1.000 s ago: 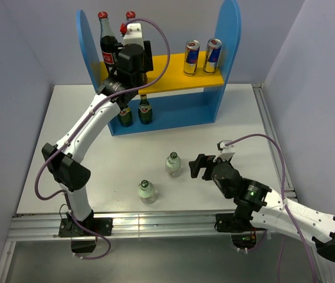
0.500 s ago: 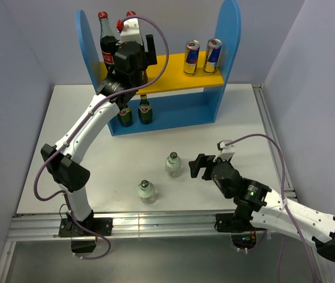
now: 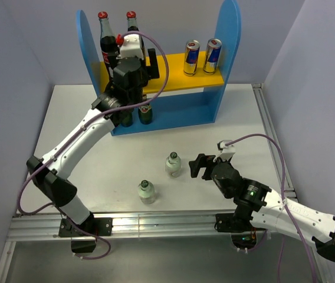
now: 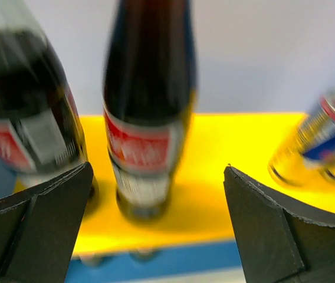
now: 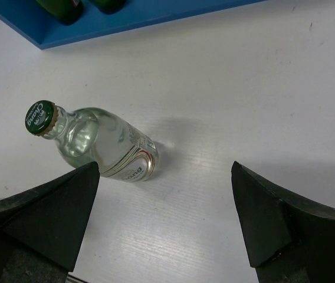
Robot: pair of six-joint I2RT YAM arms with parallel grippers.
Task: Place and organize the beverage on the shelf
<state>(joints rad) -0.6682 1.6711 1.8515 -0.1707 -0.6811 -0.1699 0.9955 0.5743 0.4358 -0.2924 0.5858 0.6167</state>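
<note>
White table (image 3: 97,159) — left pincer (image 4: 158,171) apart, free of the cola bottle (image 4: 150,88); right pincer (image 5: 164,168) apart near clear bottle (image 5: 105,147)

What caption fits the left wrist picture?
Open left hand facing two cola bottles upright on the yellow shelf board.

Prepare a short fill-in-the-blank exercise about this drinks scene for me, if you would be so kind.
1. The shelf board under the cola bottles is coloured ____.
2. In the top view, the cans stand to the ____ of the cola bottles.
3. ____ clear bottles stand on the table.
4. The left gripper has its jaws ____, holding nothing.
Missing words: yellow; right; Two; open.
</note>
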